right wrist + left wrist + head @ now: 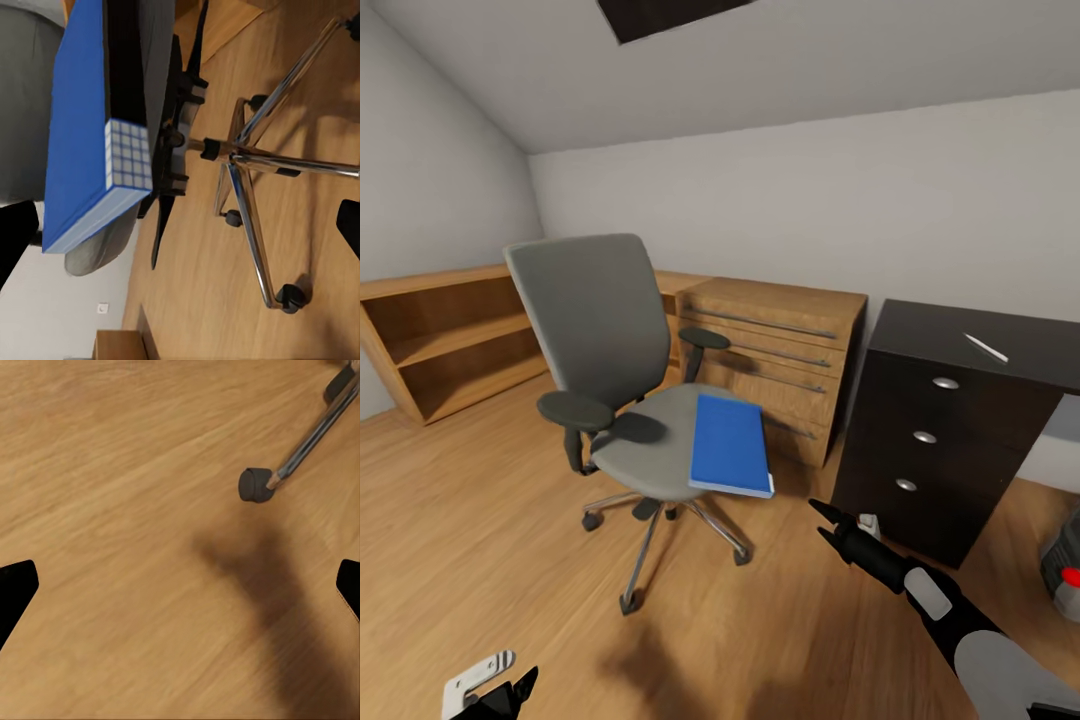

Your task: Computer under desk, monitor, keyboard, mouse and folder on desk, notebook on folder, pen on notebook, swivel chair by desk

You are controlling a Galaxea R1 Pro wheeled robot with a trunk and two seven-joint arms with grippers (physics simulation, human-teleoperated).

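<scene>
One blue folder [731,444] lies on the swivel chair [622,380]; my right tool [826,527] hangs released near it, left tool [180,585] likewise spread.

Even, soft light fills the room, bright with no glare. A blurred dark shadow lies on the wooden floor [480,520] beneath the swivel chair [630,380]. The head view keeps straight lines straight even near its edges. Renders look slightly soft throughout.
</scene>
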